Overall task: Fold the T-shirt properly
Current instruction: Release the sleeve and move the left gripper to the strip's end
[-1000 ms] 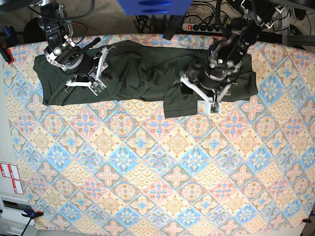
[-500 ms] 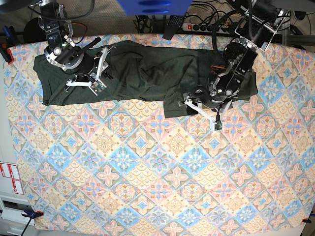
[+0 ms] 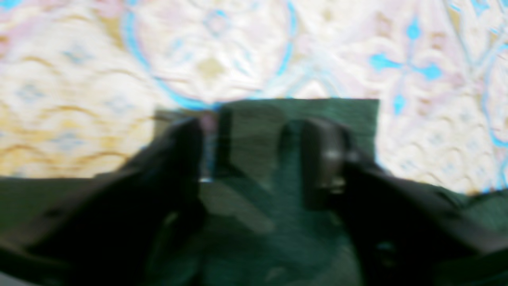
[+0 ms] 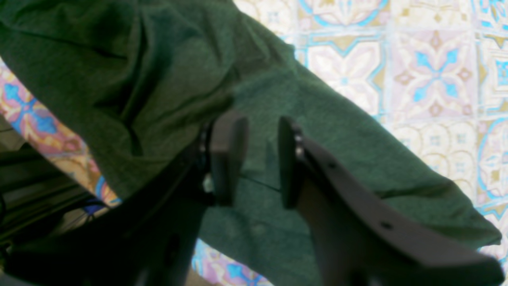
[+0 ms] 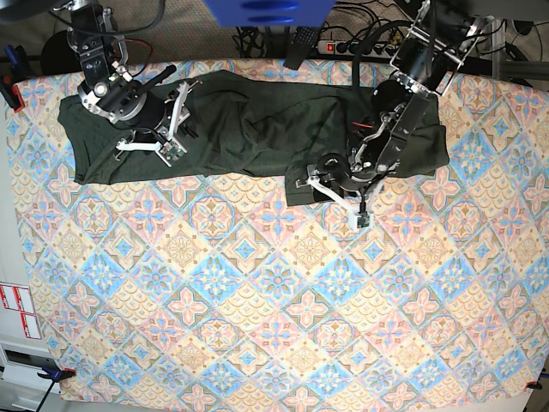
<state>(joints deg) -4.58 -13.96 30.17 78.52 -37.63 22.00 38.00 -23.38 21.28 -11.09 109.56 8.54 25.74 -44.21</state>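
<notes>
The dark olive-green T-shirt [image 5: 249,129] lies spread along the far side of the table, one sleeve end jutting toward the front near the middle. My left gripper [image 5: 316,178] sits low over that sleeve end. In the blurred left wrist view its fingers [image 3: 190,151] stand apart on either side of the cuff [image 3: 337,113], so the left gripper [image 3: 256,155] is open. My right gripper [image 5: 167,129] rests over the shirt's left part. In the right wrist view, the right gripper [image 4: 258,159] shows a narrow gap, and the T-shirt [image 4: 317,111] lies beneath it.
A patterned tablecloth [image 5: 274,283] covers the whole table. Cables and a power strip [image 5: 352,47] run behind the back edge. A red clamp [image 5: 9,90] grips the left edge, and a blue object [image 5: 266,10] hangs over the top centre.
My left arm has come down lower over the jutting sleeve end, with only a small shift sideways, and its jaws have narrowed. The right arm has not moved.
</notes>
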